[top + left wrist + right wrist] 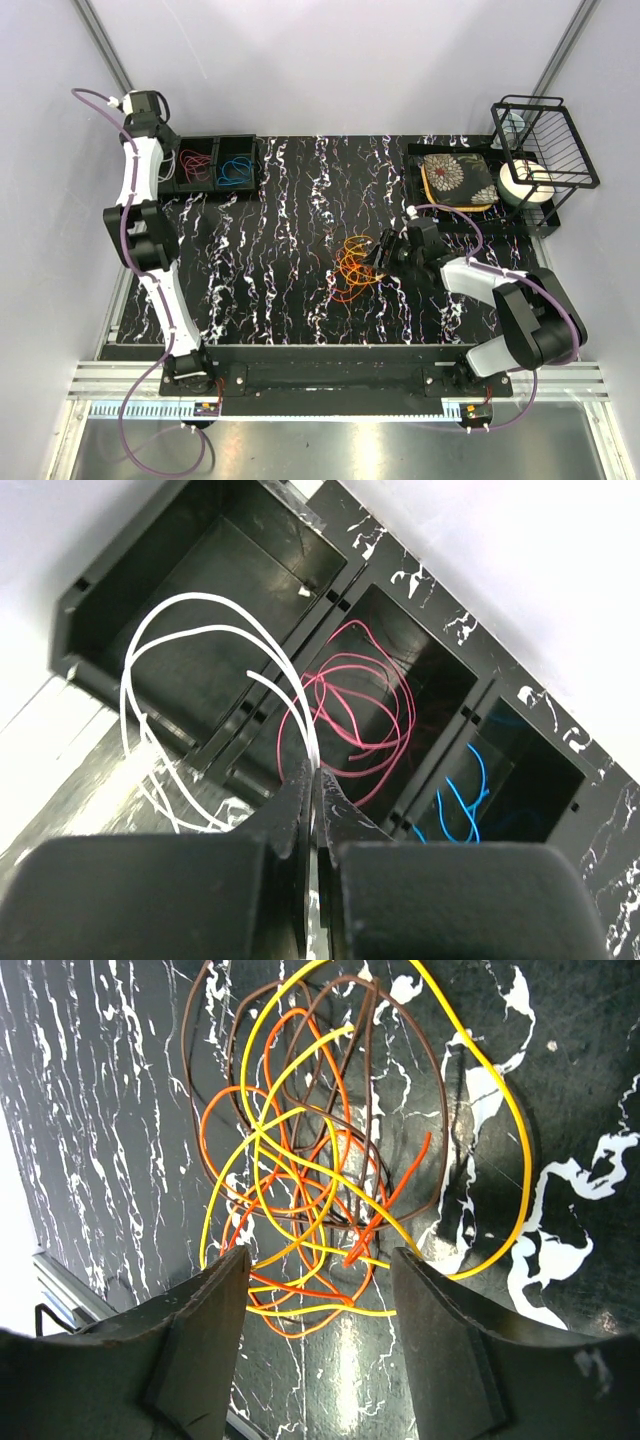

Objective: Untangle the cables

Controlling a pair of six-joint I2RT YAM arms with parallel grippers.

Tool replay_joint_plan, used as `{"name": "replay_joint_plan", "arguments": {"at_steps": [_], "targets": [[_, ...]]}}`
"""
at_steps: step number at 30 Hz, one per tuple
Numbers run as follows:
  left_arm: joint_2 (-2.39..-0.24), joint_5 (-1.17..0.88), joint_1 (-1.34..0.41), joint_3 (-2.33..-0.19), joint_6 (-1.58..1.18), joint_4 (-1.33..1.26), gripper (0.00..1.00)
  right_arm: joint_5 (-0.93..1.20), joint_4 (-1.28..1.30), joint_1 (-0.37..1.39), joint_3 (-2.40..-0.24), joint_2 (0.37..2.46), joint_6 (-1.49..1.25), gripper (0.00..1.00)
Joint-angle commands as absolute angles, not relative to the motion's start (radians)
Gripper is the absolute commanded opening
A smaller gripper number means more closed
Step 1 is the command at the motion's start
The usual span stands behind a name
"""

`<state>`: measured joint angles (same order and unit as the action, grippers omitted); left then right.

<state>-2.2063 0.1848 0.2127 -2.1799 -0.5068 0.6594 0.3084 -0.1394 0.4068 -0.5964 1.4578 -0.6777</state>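
Top external view shows you the left arm stretched along the counter's (300, 220) left edge, elbow bent, wrist turned down over the sorting tray (213, 160) at the far-left corner. On the left wrist view, your left gripper (312, 772) is pressed together, pinching a white cable (200, 605) whose loops arc above the tray's end compartment. A red cable (350, 700) lies in the middle compartment and a blue cable (470, 790) in the next. Your right arm folds low and reaches left to mid-counter. The right gripper (320, 1265) is spread, its fingers either side of the near edge of the tangle of orange, yellow and brown cables (300, 1160) lying there.
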Motion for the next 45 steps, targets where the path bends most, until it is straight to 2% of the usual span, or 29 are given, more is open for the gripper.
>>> {"name": "replay_joint_plan", "arguments": {"at_steps": [1,12,13,14,15,16,17,21,33,40,45], "targets": [[-2.235,0.143,0.229,-2.220,-0.517,0.520,0.00,0.313,-0.121,0.407,-0.643,1.471,-0.664,0.64],[-2.310,0.256,0.227,-2.289,-0.430,0.384,0.00,0.311,-0.104,0.408,-0.667,1.496,-0.660,0.63],[-2.324,0.276,0.227,-2.301,-0.423,0.380,0.03,0.313,-0.103,0.408,-0.667,1.494,-0.661,0.63],[-2.327,0.297,0.227,-2.330,-0.413,0.382,0.12,0.311,-0.101,0.407,-0.669,1.496,-0.661,0.63],[-2.330,0.325,0.224,-2.341,-0.410,0.383,0.33,0.311,-0.101,0.407,-0.672,1.497,-0.661,0.63],[-2.327,0.346,0.221,-2.348,-0.403,0.382,0.88,0.311,-0.101,0.408,-0.673,1.499,-0.661,0.63],[-2.319,0.382,0.215,-2.347,-0.397,0.382,0.99,0.311,-0.098,0.408,-0.672,1.500,-0.661,0.63],[-2.251,0.495,0.210,-2.278,-0.402,0.359,0.99,0.311,-0.098,0.407,-0.677,1.503,-0.663,0.63],[-2.117,0.396,0.192,-2.148,-0.471,0.399,0.99,0.314,-0.101,0.407,-0.672,1.497,-0.658,0.63],[-1.951,0.362,0.160,-2.002,-0.485,0.440,0.99,0.322,-0.135,0.407,-0.644,1.465,-0.658,0.63],[-1.824,0.370,0.074,-1.956,-0.460,0.541,0.99,0.324,-0.155,0.408,-0.618,1.442,-0.663,0.64]]}}
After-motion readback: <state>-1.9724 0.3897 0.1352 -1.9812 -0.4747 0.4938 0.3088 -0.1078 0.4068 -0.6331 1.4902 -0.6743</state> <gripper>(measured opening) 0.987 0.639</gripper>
